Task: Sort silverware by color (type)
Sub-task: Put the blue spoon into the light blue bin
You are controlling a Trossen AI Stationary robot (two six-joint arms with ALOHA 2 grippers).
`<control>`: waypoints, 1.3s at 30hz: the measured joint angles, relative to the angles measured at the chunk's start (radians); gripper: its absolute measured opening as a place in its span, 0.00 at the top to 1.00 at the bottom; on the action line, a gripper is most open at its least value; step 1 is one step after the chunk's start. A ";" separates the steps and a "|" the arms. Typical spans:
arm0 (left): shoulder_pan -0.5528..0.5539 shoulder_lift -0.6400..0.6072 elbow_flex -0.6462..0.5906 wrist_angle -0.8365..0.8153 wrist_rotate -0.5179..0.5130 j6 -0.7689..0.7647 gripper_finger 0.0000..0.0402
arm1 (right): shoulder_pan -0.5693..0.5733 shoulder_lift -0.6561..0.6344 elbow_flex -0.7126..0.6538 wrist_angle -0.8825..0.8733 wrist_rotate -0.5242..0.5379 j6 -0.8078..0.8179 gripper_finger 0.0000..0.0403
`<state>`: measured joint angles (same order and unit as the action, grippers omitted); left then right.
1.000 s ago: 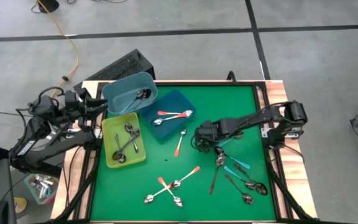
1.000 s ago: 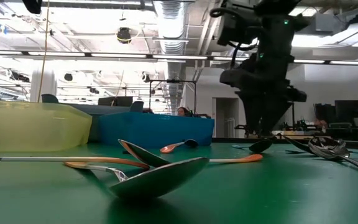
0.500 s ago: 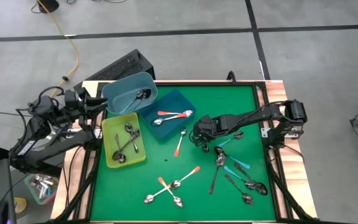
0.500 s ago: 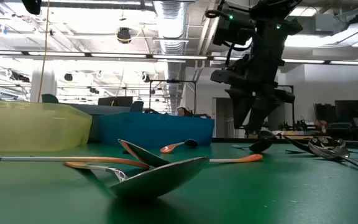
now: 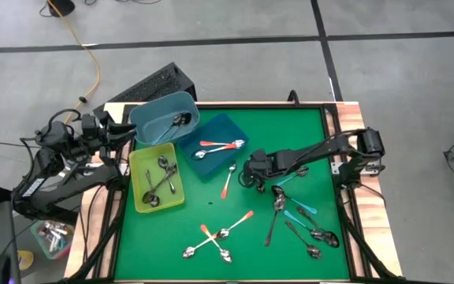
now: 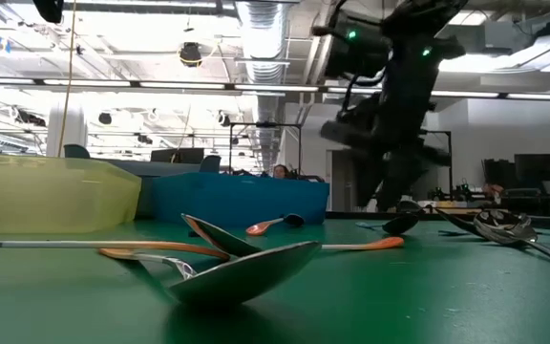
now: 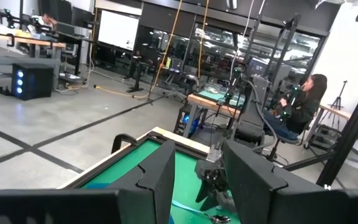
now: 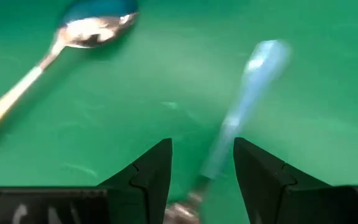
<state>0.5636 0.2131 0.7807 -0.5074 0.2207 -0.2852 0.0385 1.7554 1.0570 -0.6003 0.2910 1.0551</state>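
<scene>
- The right gripper point(image 5: 245, 177) has slid leftward across the green felt table point(image 5: 211, 213), away from the tangle of metal spoons point(image 5: 294, 217) by the right edge and toward the lone orange-handled spoon point(image 5: 228, 181) lying just beside the dark blue tray point(image 5: 227, 126).
- Its fingers point(image 8: 151, 171) stand apart, and in the right wrist view a light-blue-handled spoon point(image 8: 241, 115) runs through the gap between them; it is not gripped yet.
- Likely meaning: one blue spoon is about to be picked up for a bin, probably the rounded teal bowl point(image 5: 152, 118).
- The left gripper point(image 5: 120, 134) waits off the table's left edge, beside the teal bowl, fingers point(image 7: 157, 180) partly open and empty.
- Sorted so far: silver spoons in the yellow-green tray point(image 5: 140, 201), two orange-handled ones in the dark blue tray. Several crossed orange and silver spoons point(image 5: 215, 237) remain near the front.
</scene>
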 joint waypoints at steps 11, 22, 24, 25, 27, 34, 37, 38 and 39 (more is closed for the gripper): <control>-0.001 0.000 0.000 0.000 -0.040 -0.004 0.70 | 0.028 0.105 0.018 0.002 -0.024 0.018 0.55; -0.001 0.003 0.000 0.001 -0.050 -0.003 0.70 | 0.031 -0.056 0.056 -0.120 0.045 -0.059 0.55; -0.001 0.003 0.000 0.001 -0.050 -0.006 0.70 | 0.026 -0.084 0.052 -0.183 0.047 -0.041 0.55; -0.001 0.003 0.000 0.001 -0.050 -0.008 0.70 | 0.025 -0.098 0.051 -0.213 0.047 -0.030 0.55; -0.001 0.003 0.000 0.001 -0.050 -0.008 0.70 | 0.021 -0.119 0.056 -0.288 0.047 0.000 0.55; -0.001 0.003 0.000 0.001 -0.051 -0.003 0.70 | 0.009 -0.109 0.035 -0.404 0.045 0.200 0.55; -0.001 0.003 0.000 0.001 -0.052 -0.001 0.70 | 0.009 -0.109 0.003 -0.355 0.045 0.262 0.55; -0.001 0.003 0.000 0.001 -0.052 0.000 0.70 | 0.009 -0.109 -0.005 -0.338 0.045 0.276 0.55; -0.001 0.003 0.000 0.001 -0.053 0.000 0.70 | 0.010 -0.109 -0.011 -0.326 0.044 0.287 0.55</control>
<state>0.5629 0.2161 0.7803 -0.5068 0.1675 -0.2852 0.0488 1.6463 1.0460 -0.9266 0.3351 1.3423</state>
